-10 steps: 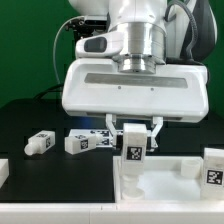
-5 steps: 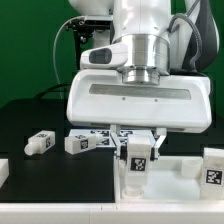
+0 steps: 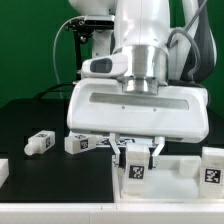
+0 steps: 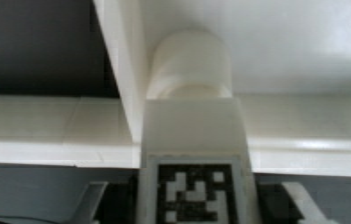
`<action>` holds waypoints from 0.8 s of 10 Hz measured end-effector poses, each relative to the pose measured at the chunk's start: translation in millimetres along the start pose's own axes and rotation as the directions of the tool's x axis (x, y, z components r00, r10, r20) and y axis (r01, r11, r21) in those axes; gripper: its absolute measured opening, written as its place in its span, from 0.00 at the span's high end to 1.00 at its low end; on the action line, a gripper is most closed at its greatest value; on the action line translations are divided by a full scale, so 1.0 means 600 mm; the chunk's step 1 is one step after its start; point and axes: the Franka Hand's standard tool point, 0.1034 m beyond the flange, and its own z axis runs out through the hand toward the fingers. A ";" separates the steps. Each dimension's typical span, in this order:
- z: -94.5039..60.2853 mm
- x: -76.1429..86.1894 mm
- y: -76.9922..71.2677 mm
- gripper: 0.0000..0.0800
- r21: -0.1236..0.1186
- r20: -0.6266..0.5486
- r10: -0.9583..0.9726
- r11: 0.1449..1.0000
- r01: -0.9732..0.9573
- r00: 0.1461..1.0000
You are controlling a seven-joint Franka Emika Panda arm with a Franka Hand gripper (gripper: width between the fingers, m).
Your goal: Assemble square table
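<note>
My gripper [image 3: 137,160] is shut on a short white leg [image 3: 135,168] with a black-and-white tag, held upright. It stands on the left part of the flat white square tabletop [image 3: 170,188] at the front. In the wrist view the leg [image 4: 193,120] runs out from between my fingers [image 4: 104,202], its rounded tip on the tabletop [image 4: 305,50]. Two more tagged legs [image 3: 40,143] [image 3: 80,143] lie on the black table toward the exterior view's left. Another leg [image 3: 213,166] stands at the exterior view's right.
The marker board [image 3: 100,133] lies behind my gripper on the black table. A white piece [image 3: 3,172] shows at the left edge of the exterior view. A green wall closes off the back, and the arm's wide white body hides the middle of the table.
My gripper has come down with the leg, bringing it onto the tabletop. The loose legs have not moved.
</note>
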 end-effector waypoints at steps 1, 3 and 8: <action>-0.001 0.001 -0.002 0.65 0.003 0.005 0.001 1.000 -0.001 1.000; 0.000 -0.001 -0.001 0.65 0.002 0.007 0.001 1.000 -0.001 1.000; -0.021 0.022 0.016 0.19 0.026 0.100 0.026 0.999 -0.029 0.995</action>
